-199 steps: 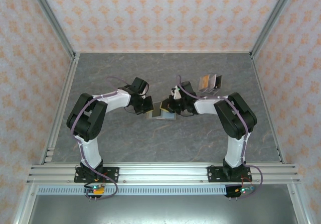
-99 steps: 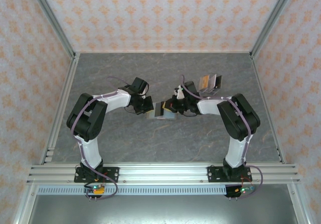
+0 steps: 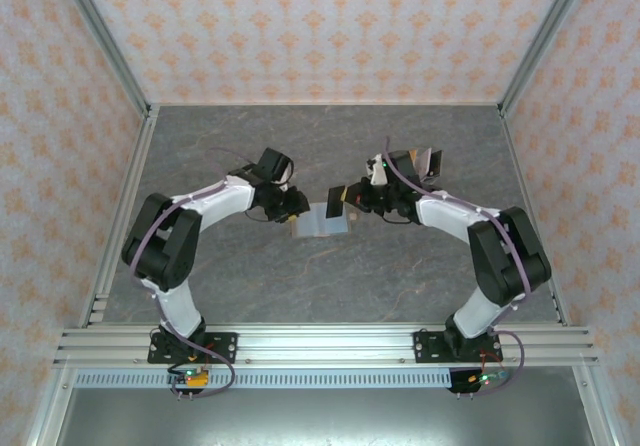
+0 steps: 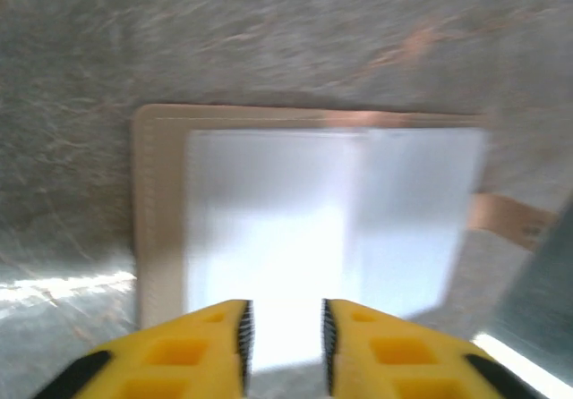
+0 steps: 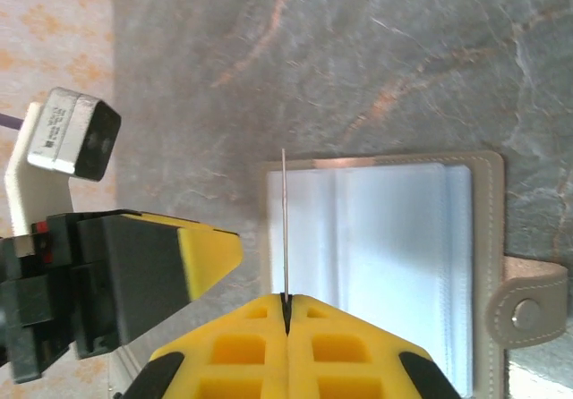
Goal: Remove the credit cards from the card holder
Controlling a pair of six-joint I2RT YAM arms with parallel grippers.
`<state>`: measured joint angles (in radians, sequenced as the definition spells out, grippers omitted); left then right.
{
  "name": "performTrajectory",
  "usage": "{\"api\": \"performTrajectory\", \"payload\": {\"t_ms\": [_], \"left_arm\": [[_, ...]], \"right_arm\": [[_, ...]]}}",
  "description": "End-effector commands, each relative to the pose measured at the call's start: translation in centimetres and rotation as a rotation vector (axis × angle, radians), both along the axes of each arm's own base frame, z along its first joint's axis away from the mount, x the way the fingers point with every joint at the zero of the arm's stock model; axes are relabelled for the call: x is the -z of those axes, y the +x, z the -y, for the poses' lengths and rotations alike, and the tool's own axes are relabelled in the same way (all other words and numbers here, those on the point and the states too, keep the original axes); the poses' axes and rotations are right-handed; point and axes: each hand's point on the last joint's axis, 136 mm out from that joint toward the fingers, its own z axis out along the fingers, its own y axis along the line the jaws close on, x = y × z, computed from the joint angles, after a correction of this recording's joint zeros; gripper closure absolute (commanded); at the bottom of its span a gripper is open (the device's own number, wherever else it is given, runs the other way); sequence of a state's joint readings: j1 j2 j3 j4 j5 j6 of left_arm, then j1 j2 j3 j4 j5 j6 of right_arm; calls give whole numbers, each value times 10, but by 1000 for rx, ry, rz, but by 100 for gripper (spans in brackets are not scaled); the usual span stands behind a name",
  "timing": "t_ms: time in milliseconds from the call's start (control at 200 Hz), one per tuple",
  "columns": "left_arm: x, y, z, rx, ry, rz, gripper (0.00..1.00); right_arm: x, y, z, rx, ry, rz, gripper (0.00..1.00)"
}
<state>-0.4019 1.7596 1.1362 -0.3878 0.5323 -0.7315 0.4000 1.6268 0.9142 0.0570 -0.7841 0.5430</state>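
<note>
R gripper (image 5: 286, 306) pinches card (image 5: 284, 224) edge-on over open card holder (image 5: 385, 256); L gripper (image 4: 284, 327) slightly parted alongside.

This is a robotics lab cell. A grey stone-patterned tabletop (image 3: 330, 146) is closed by wallpaper-printed panels (image 3: 330, 26) at 9, 12 and 3 o'clock, held in aluminium posts (image 3: 105, 36). The left arm (image 3: 165, 236) and the right arm (image 3: 505, 256) are bolted to an aluminium rail (image 3: 320, 344) at 6 o'clock.
</note>
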Motion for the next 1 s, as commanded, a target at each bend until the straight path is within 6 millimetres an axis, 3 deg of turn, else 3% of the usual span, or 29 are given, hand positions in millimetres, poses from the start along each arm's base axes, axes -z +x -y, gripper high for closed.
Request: {"api": "performTrajectory", "payload": {"t_ms": [0,220,430,731,891,996], "left_arm": [[-62,13,12,-11,-159,124,57],[-108,13,37,21,-422,206,34],[-123,13,50,59,-540,228,32],[-146,15,60,71,-646,265,54],[-151,15,61,71,-661,273,76],[-156,16,62,67,-685,291,89]], "right_arm": [[-25,1,3,-14,98,39,100],[-72,10,0,-37,319,70,100],[-107,10,-6,-70,435,98,100],[-125,10,-9,-92,495,108,100],[-127,13,-10,-84,503,107,99],[-127,16,-8,-62,505,103,90]]}}
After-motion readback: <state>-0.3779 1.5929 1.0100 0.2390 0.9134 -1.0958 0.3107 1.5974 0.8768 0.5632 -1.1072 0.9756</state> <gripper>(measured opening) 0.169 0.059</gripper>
